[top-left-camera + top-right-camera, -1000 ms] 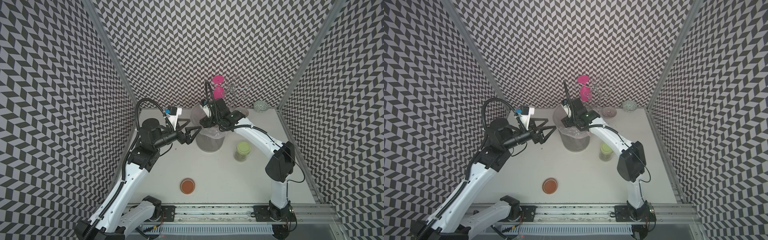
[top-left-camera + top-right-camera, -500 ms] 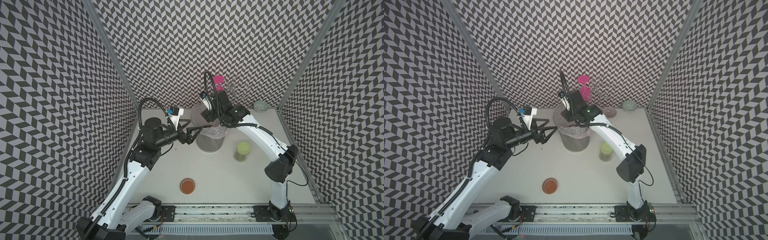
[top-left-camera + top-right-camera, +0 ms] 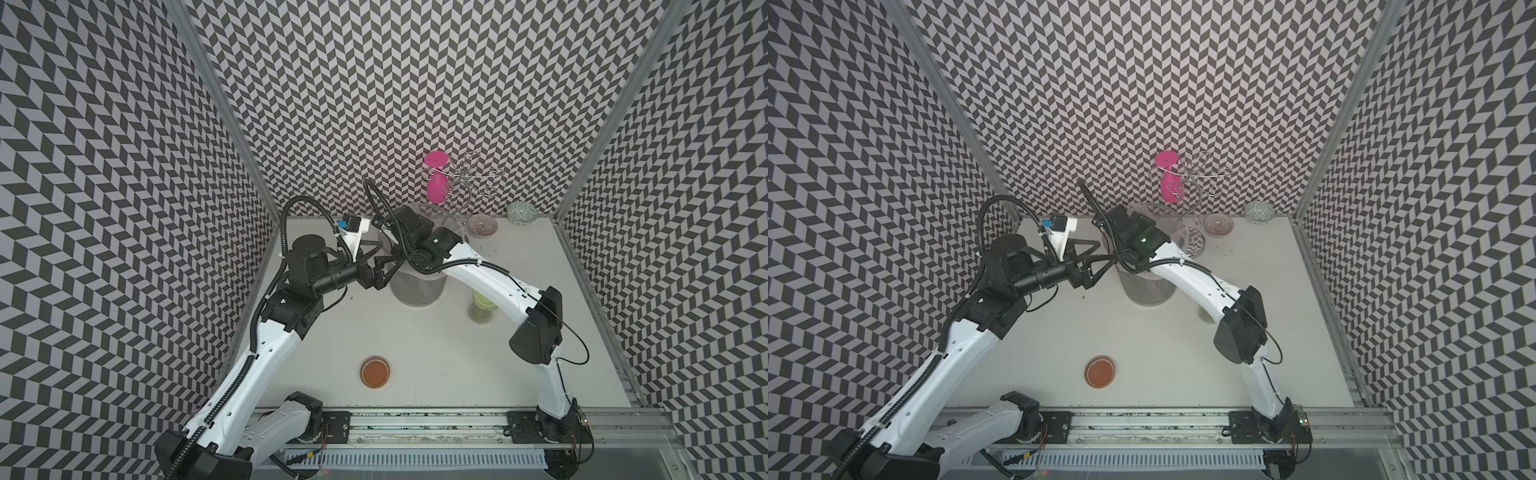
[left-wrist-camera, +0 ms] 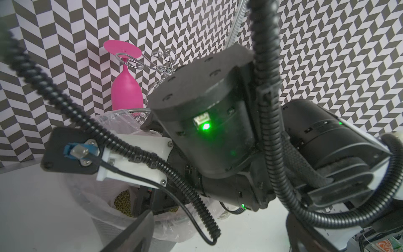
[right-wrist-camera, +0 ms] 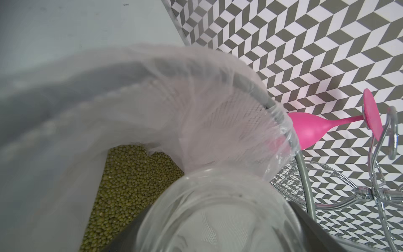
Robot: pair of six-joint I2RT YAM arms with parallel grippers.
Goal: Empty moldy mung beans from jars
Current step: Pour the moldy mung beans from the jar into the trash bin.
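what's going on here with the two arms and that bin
The right pincer holds a clear glass jar tipped over the lined grey bin. The jar looks empty, and mung beans lie at the bottom of the bin. The left pincer is open beside the bin, holding nothing. An orange-brown lid lies on the table, and a green-lidded jar stands closed near the bin.

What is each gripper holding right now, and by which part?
The right gripper holds an open glass jar by its body, fingers on its sides, mouth toward the lined bin. The left gripper is open, holding nothing.
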